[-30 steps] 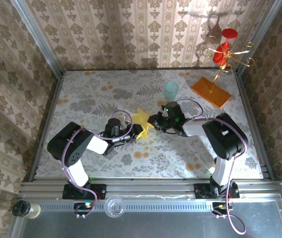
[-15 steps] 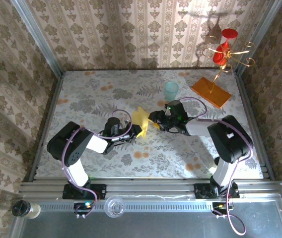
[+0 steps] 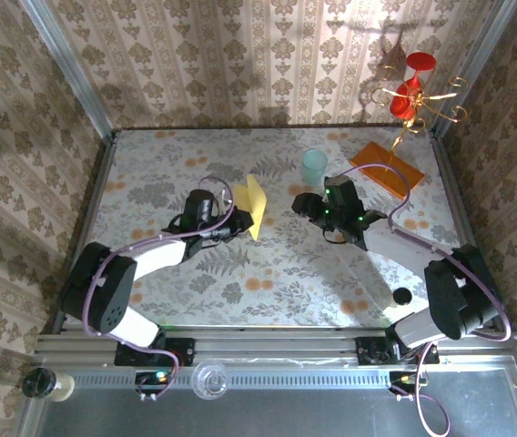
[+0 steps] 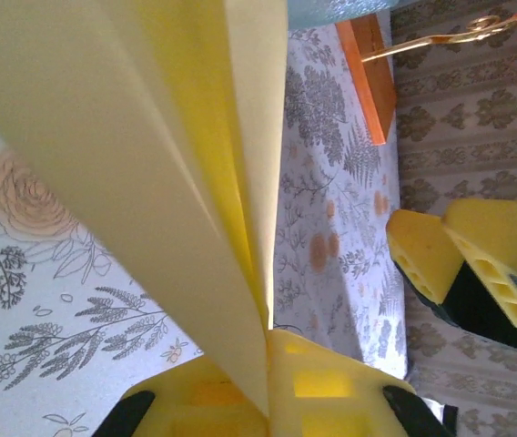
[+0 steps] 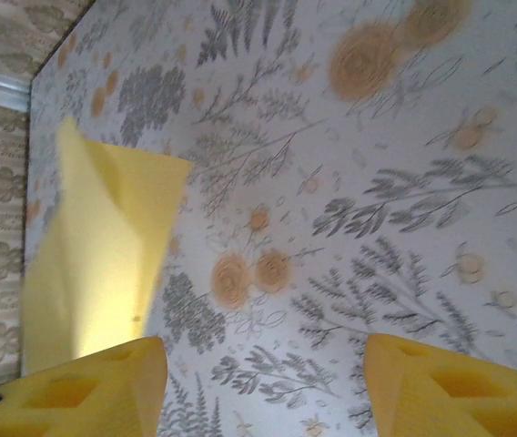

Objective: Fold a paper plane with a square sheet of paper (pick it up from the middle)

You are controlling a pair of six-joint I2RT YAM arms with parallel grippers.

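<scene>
Left end effector (image 4: 268, 364) clamps the folded square sheet of paper (image 4: 149, 137); right end effector (image 5: 263, 364) gapes wide, empty.

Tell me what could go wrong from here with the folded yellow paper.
1. The folded yellow paper is pinched along one edge only, between the left fingers. Its layers fan apart away from the grip, so the creases may spring open or the sheet may slip.
2. The right fingers are open and apart from the paper, so nothing supports its free end.
3. In the top view the right arm sits close to the teal cup, and a careless swing might knock it over.
</scene>
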